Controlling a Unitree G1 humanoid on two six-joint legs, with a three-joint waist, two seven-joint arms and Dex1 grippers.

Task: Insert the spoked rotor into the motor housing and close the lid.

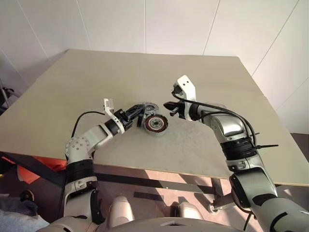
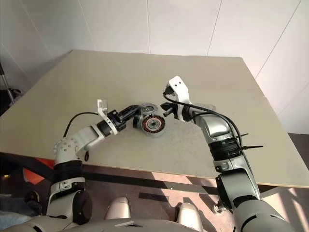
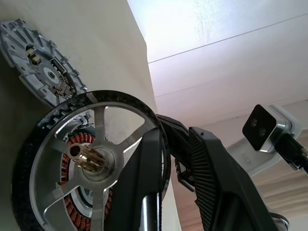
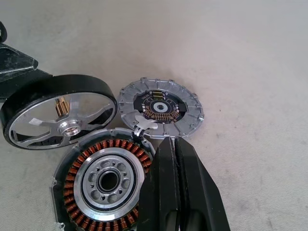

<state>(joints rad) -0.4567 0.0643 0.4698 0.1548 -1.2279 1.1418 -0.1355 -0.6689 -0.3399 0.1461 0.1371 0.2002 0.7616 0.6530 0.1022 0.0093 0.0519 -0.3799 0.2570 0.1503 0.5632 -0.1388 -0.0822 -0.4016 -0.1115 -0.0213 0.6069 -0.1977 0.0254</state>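
Holding the rotor (image 4: 57, 113) by its rim in our left gripper (image 1: 136, 116), we should line it up over the housing (image 4: 103, 180), right gripper (image 4: 171, 192) pressed together beside it.

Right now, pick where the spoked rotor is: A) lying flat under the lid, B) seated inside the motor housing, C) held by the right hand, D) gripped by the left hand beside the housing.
D: the left hand clamps the spoked rotor by its rim, beside the motor housing.
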